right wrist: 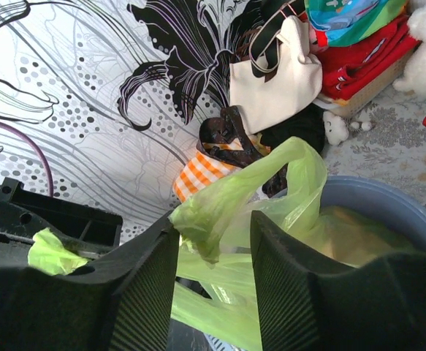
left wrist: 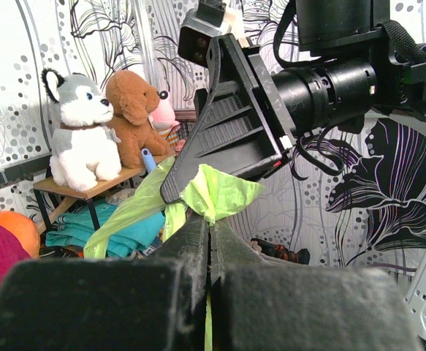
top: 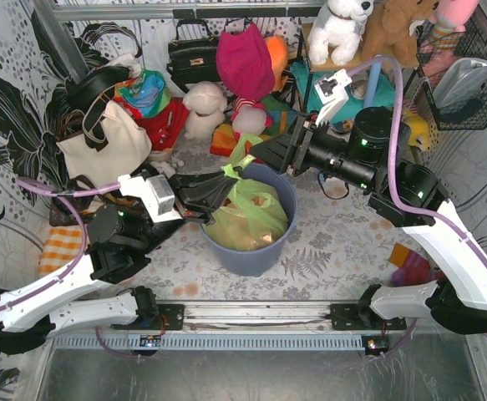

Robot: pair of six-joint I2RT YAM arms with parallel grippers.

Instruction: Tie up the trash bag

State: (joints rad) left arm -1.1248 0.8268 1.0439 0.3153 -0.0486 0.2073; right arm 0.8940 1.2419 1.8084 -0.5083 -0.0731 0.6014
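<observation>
Sitting in the middle of the desk (top: 335,251) is the big round bin (top: 256,261), & the trash bag (top: 270,199) is inside it, w/ its top poking up over the rim. Brown paper (top: 245,227) shows thru the thin green plastic.

Next biggest are the 2 grabbers. Both meet right above the bin, very close to each other. The left end effector (left wrist: 210,238) is squeezed tight, w/ a thin bit of green bag pinched btwn its fingers. The right end effector (right wrist: 214,241) is about half wide. A bag ear (right wrist: 300,157) hangs in the gap btwn its fingers, but they are not squeezing it, as far as I can tell.

Smallest is the little green scrap (right wrist: 48,252) that sticks out of the left end effector on the far side of its grip.

I think the step now is getting hold of both ears of the bag, 1 for each side. No knot shows yet, so the tying is only just begun.

Next, the right one prob. needs to close on its ear & hold it firm. Then the 2 ears must cross over each other, w/ 1 tucked under. The plastic is thin & slippy, so a soft pull looks safest, or the bag may rip or slide out.
</observation>
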